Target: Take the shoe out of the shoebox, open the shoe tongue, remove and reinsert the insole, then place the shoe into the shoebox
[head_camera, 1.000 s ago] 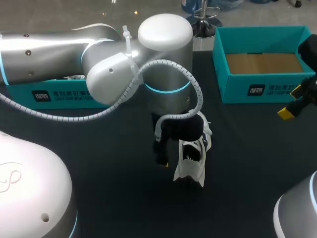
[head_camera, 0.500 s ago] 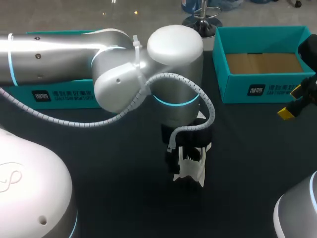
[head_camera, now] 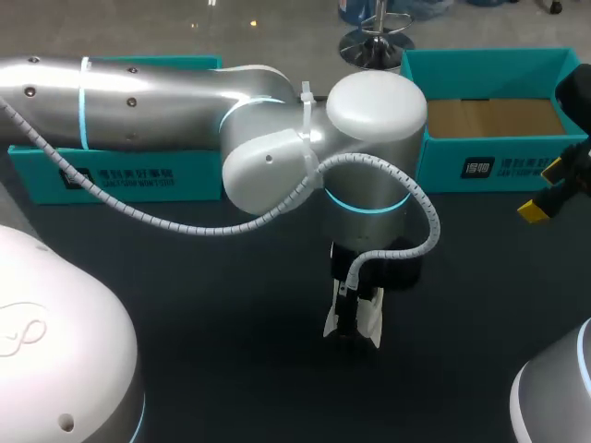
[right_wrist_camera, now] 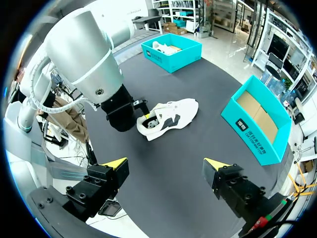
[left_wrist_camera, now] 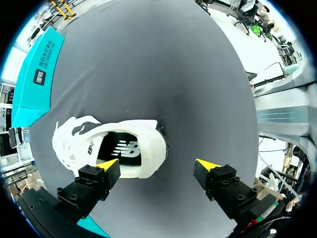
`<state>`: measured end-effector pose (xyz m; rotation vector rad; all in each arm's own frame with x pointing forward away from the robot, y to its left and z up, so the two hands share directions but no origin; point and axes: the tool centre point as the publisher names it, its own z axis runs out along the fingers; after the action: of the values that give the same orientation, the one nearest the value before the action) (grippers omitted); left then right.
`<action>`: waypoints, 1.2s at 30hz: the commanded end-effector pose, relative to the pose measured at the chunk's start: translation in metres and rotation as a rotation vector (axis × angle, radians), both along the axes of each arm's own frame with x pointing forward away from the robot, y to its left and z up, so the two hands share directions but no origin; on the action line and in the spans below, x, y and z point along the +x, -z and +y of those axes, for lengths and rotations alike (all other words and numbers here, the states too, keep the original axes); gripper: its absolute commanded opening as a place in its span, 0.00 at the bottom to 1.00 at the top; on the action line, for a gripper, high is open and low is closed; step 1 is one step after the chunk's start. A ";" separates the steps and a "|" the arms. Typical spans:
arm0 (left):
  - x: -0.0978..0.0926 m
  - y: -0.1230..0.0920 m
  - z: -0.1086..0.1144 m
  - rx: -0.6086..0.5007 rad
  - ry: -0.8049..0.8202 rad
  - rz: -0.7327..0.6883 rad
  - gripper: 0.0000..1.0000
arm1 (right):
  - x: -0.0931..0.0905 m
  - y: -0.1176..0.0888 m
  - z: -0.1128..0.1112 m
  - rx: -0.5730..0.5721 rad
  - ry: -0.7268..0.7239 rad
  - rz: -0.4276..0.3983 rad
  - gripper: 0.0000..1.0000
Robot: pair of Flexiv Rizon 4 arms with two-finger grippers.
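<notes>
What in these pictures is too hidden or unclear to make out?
- Head view: the left arm covers most of the shoe and part of the left gripper.
- Head view: the picture's edge cuts off part of the right gripper.
- Right wrist view: something white in the far box is too small to identify.

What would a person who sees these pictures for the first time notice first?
First the big silver left arm, which lies across the dark table from the left, its open left gripper just over the white shoe at the middle. Next, the open teal shoebox at the far right.
</notes>
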<state>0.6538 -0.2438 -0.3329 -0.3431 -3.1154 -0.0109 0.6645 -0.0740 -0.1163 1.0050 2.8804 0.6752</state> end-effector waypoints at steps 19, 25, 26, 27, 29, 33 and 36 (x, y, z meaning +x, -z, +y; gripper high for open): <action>0.002 0.038 -0.008 0.092 -0.018 0.048 0.09 | 0.003 0.000 0.001 -0.003 -0.002 0.006 1.00; -0.003 0.032 -0.004 0.083 -0.011 0.051 0.00 | 0.003 0.000 0.001 -0.003 -0.002 0.006 1.00; -0.004 0.031 -0.003 0.083 -0.011 0.049 0.00 | 0.003 0.000 0.001 -0.003 -0.002 0.006 1.00; -0.004 0.029 -0.003 0.082 -0.010 0.046 0.00 | 0.003 0.000 0.001 -0.003 -0.002 0.006 1.00; -0.005 0.029 -0.002 0.082 -0.009 0.044 0.00 | 0.003 0.000 0.001 -0.003 -0.002 0.006 1.00; -0.004 0.029 -0.001 0.083 -0.012 0.047 0.00 | 0.003 0.000 0.001 -0.003 -0.002 0.006 1.00; -0.004 0.030 0.001 0.081 -0.014 0.053 0.00 | 0.003 0.000 0.001 -0.003 -0.002 0.006 1.00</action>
<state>0.6492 -0.2465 -0.3643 -0.3130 -3.0553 -0.1368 0.6645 -0.0740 -0.1163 1.0050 2.8804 0.6755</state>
